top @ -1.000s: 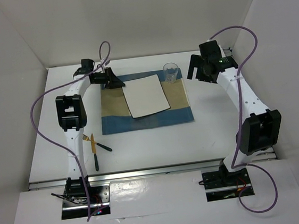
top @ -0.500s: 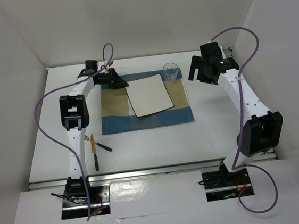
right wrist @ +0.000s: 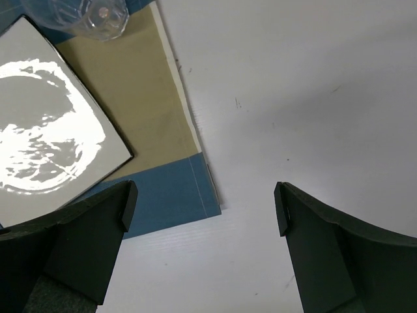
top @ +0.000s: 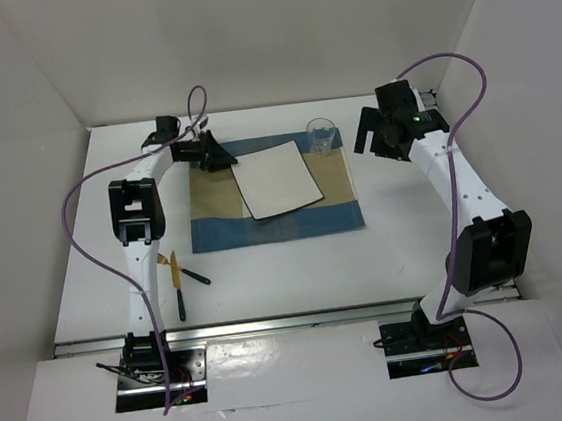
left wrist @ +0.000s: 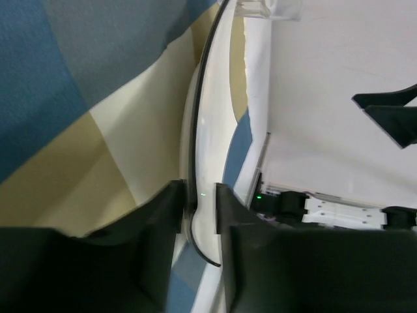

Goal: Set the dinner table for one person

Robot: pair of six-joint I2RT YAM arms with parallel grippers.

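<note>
The dinner table [top: 413, 227] is a wide white tabletop. A blue-and-tan striped placemat [top: 210, 203] lies on it, with a square white black-rimmed plate [top: 278, 179] on top. My left gripper [top: 226, 161] is opening at the plate's far left corner; in the left wrist view its fingers [left wrist: 163, 215] straddle the plate's rim [left wrist: 212, 130] over the placemat [left wrist: 85, 111]. A clear glass [top: 321, 136] stands at the placemat's far right. My right gripper [top: 369, 136] is open and empty right of the glass, above bare table [right wrist: 293, 98] beside the placemat's corner [right wrist: 169, 195].
Dark-handled cutlery with yellow heads [top: 180, 279] lies on the table near the left arm, left of the placemat. White walls enclose the table on three sides. The right wrist view shows the plate [right wrist: 45, 143] and the glass [right wrist: 85, 16].
My left gripper, now opening at the plate's corner, shifted the plate slightly right and then a little back. The right arm has hardly moved.
</note>
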